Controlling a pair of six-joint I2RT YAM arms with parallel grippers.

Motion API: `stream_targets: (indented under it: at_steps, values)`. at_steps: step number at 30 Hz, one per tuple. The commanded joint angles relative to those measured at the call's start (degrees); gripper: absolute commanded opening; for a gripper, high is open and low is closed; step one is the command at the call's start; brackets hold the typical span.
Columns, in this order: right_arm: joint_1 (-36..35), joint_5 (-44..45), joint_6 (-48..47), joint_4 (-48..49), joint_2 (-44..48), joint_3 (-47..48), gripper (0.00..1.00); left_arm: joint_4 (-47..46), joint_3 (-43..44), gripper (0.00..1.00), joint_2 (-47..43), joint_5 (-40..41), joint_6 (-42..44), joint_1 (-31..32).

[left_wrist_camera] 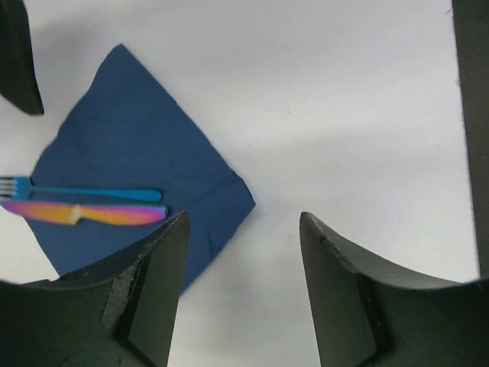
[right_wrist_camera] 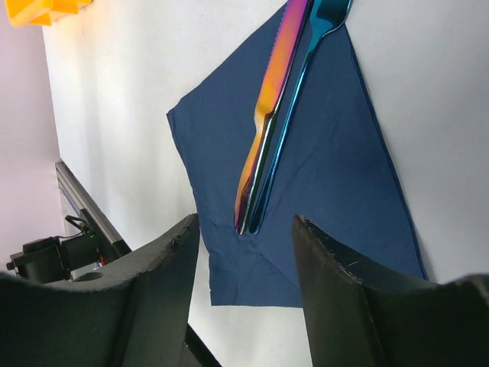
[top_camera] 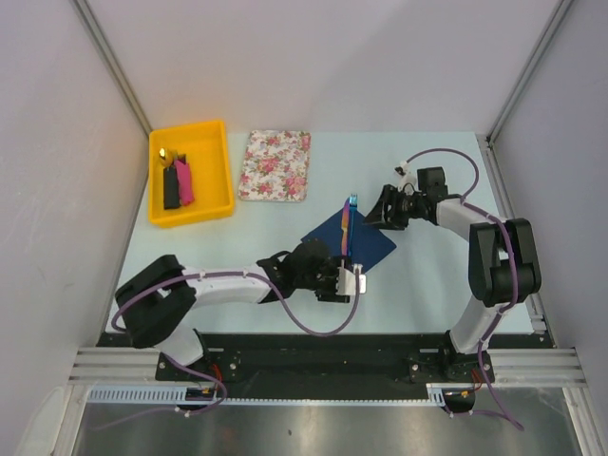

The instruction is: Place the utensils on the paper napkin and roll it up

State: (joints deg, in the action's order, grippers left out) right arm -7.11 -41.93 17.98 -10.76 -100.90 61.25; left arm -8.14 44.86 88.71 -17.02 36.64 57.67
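Fingers of the left gripper [left_wrist_camera: 244, 267] stand apart with nothing clamped between them; bare table [left_wrist_camera: 344, 115] and a corner of the napkin show in the gap. The paper napkin [left_wrist_camera: 137, 145], dark navy, lies flat ahead of the finger on the left of that wrist view, and this finger's tip overlaps one napkin edge. On the napkin a blue fork [left_wrist_camera: 92, 193] and an orange-purple knife [left_wrist_camera: 92, 214] lie side by side, their handle ends just ahead of that same fingertip. The fork's tines reach past the napkin's corner onto the table.

The right gripper [right_wrist_camera: 246, 260] also has its fingers spread and grips nothing. Both handle ends point into the gap between its fingertips, without visibly touching either one, and the napkin spreads under and ahead of them.

A yellow bin [top_camera: 220, 171] holding a black block [top_camera: 171, 190] and a pink block [top_camera: 185, 182], and a floral mat [top_camera: 274, 166], sit well apart from all the fingers.
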Motion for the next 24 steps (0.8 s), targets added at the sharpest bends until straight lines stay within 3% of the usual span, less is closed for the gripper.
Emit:
stream_targets:
  at_steps: [1, 9, 12, 19, 24]
  values:
    - [0.8, -1.7, -0.6, 0.5, -0.1, 0.7, 0.57, -7.9, 0.9, 0.63, 4.4, 3.8, 7.7, 2.1]
    - [3.3, -2.7, -1.5, -1.0, 0.2, 1.4, 0.58, -8.9, 2.9, 0.52, 10.5, 4.8, 11.6, 2.4]
    - [3.9, -3.2, -1.8, -1.6, 0.4, 1.2, 0.58, -9.6, 4.3, 0.42, 12.0, 6.6, 10.6, 2.2]
    - [4.5, -4.2, -2.2, -2.7, 0.5, 1.0, 0.58, -9.6, 7.0, 0.00, 11.3, 6.3, 8.2, 0.8]
    - [5.4, -4.7, -2.4, -3.3, 1.1, 0.6, 0.58, -3.7, 13.0, 0.00, 11.8, 3.3, 4.8, -2.5]
